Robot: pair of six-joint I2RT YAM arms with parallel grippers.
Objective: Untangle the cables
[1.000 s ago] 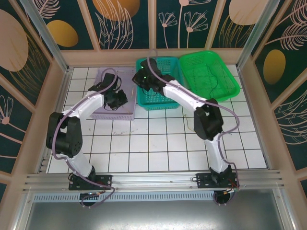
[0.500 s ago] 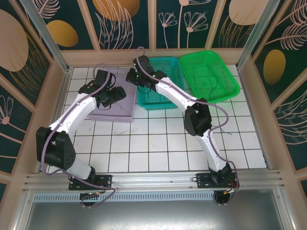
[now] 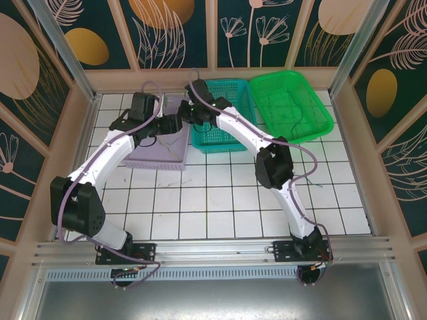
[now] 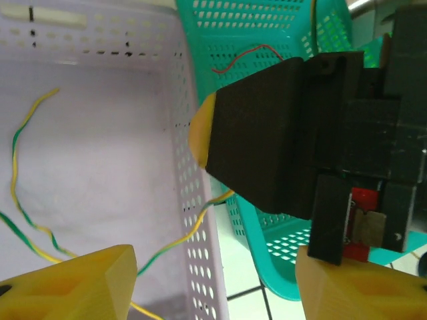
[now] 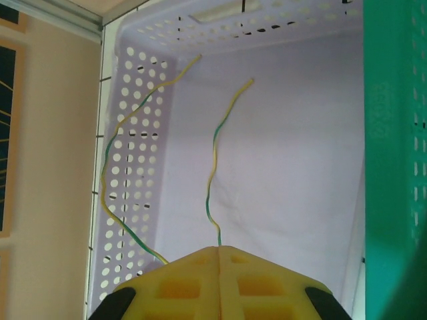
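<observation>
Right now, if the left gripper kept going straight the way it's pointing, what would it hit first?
Most likely the right gripper, shut on a green-yellow cable: its black body hangs close ahead of the left gripper's open yellow fingers, above the lilac basket's wall. Depth is unclear.

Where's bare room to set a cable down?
Bare tiles between the left arm and right arm, before the purple basket and teal basket, and right of the right arm. Crowded where the left end effector faces the right end effector between those baskets.

Wavy green-yellow cables (image 5: 212,167) over lilac basket (image 5: 287,167); red cable (image 4: 257,48) seemingly in teal basket (image 4: 267,20).
</observation>
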